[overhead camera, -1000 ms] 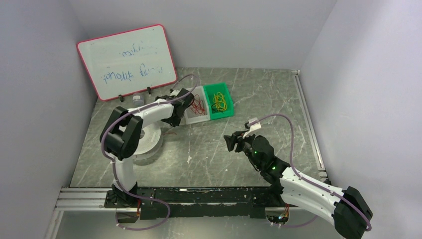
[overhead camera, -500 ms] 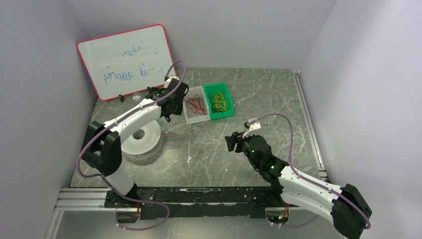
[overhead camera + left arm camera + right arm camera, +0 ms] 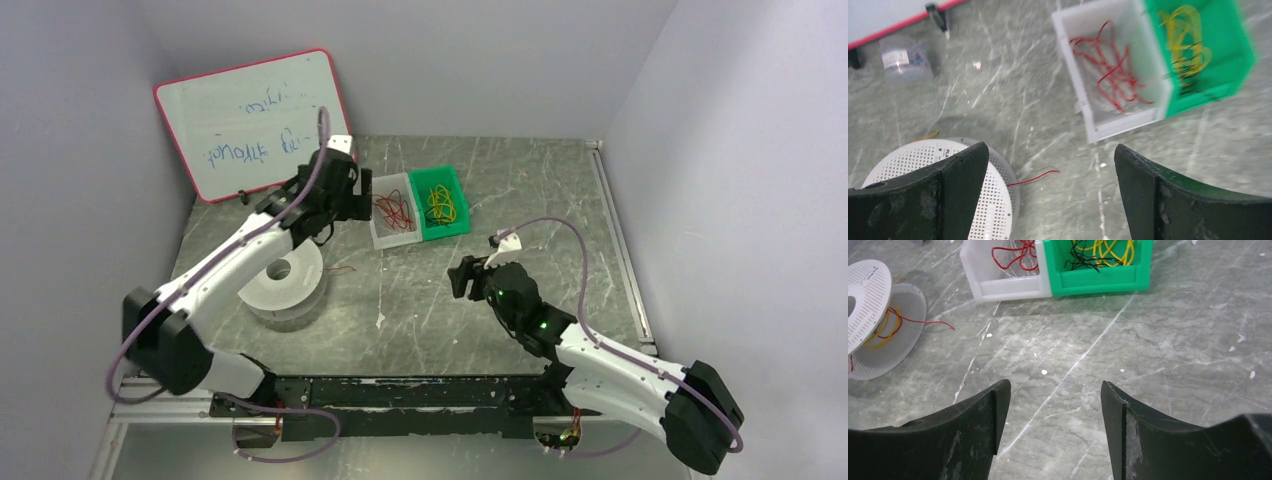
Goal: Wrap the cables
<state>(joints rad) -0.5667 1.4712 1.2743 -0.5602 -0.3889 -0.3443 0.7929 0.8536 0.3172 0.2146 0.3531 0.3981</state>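
Claws on both arms are gaping wide, released and gripping nothing. In the left wrist view the left claw [image 3: 1050,146] is hovering over bare bench [image 3: 1013,75], its dark fingers [image 3: 955,185] filling the lower corners. Just below the gap, a loose red strand [image 3: 1033,177] is trailing rightward from the white perforated spool [image 3: 908,155] at lower left. Toward the upper right, red cables [image 3: 1108,75] are lying tangled in a white bin [image 3: 1125,122], with yellow cables [image 3: 1188,40] in the green bin [image 3: 1213,92] touching its right side. A small clear jar [image 3: 903,57] is standing at upper left. In the right wrist view the right claw [image 3: 1055,383] is facing both bins along the top edge, while wound cables [image 3: 884,326], red and yellow-orange, are sitting on the spool at far left. In the overhead view a whiteboard [image 3: 255,120] is leaning at upper left.
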